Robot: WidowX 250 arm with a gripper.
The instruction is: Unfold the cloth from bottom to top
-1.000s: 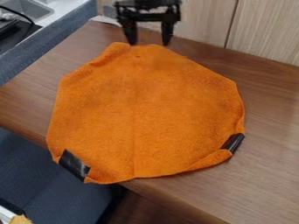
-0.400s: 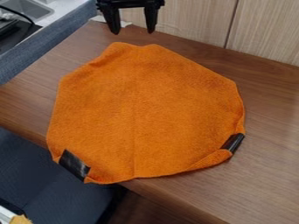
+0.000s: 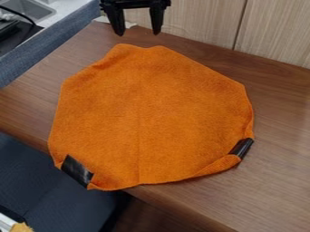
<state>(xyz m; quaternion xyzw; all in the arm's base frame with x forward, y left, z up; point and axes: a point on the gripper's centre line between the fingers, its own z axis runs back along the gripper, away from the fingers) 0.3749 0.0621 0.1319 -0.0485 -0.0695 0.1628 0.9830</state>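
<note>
1. In the camera view, I'm counting one orange cloth (image 3: pixel 145 113), and it's lying spread over the one wooden counter (image 3: pixel 272 181), its nearer left part hanging over the front edge.
2. In that same view, two black patches are showing on the cloth: one (image 3: pixel 77 171) is sitting at its lower left corner by the counter's edge, the other (image 3: pixel 243 147) at its lower right side, where the orange border is curling up next to it. One faint crease is running down the middle.
3. One sink (image 3: pixel 30 10) is showing at the upper left, and one scrap of yellow stuff (image 3: pixel 21 227) is poking in at the lower left corner.
4. The one black arm is coming in from the top edge, left of the middle, and its gripper (image 3: pixel 138 32) is pointing down by the counter's far side, just beyond the cloth's far edge.
5. Its two fingers (image 3: pixel 157 20) are standing well apart, with the pale wood panel (image 3: pixel 212 22) showing between them, and their tips are keeping clear of the cloth.
</note>
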